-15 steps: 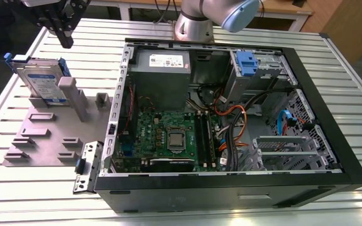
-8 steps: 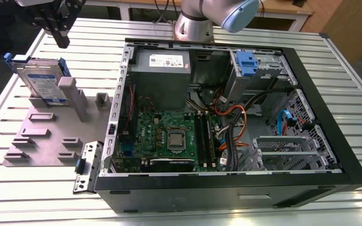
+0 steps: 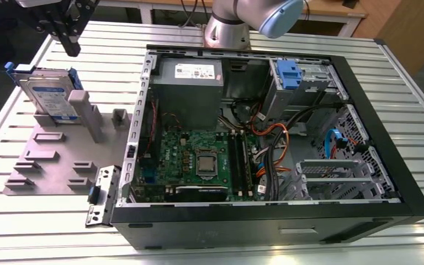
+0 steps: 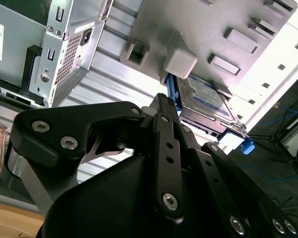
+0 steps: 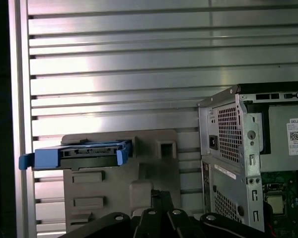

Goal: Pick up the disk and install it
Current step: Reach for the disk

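Exterior view: the disk [image 3: 50, 96] stands on edge in a grey rack [image 3: 57, 165]. The end effector [image 3: 72, 49] hangs above it, fingers together, empty. A good grasp needs them opened and centred over its top edge.

Plastic-framed disk [image 3: 50, 96], shiny metal table [image 3: 411, 116]

The disk [image 3: 50, 95] stands on edge at the far end of a rack [image 3: 57, 160] on the table [image 3: 418, 127], at the exterior view's left, with the gripper [image 3: 70, 49] above it. Just right of the rack lies the open case [image 3: 234, 223], and the arm's base [image 3: 225, 33] stands behind it.
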### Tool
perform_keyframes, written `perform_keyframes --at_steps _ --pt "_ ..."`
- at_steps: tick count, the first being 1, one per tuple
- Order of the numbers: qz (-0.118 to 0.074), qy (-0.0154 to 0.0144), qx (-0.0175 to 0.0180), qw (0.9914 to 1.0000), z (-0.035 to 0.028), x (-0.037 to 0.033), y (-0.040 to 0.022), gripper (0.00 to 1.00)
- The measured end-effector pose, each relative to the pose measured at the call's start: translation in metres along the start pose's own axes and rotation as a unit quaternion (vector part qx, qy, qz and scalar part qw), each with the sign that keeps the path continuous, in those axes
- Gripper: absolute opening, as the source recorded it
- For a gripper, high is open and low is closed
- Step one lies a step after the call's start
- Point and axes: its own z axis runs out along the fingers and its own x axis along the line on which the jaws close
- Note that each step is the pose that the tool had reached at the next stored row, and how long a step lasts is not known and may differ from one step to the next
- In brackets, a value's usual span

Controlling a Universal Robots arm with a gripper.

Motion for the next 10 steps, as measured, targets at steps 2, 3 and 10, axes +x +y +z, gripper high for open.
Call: perform_keyframes --at_steps 2,3,10 --pt "0.0 0.0 0.0 1.0 0.0 0.0001 0.0 0.11" --pt "0.0 0.0 0.0 1.0 0.0 0.0001 0.0 0.11" --pt "0.0 0.0 0.0 1.0 0.0013 0.0091 -0.0007 0.11"
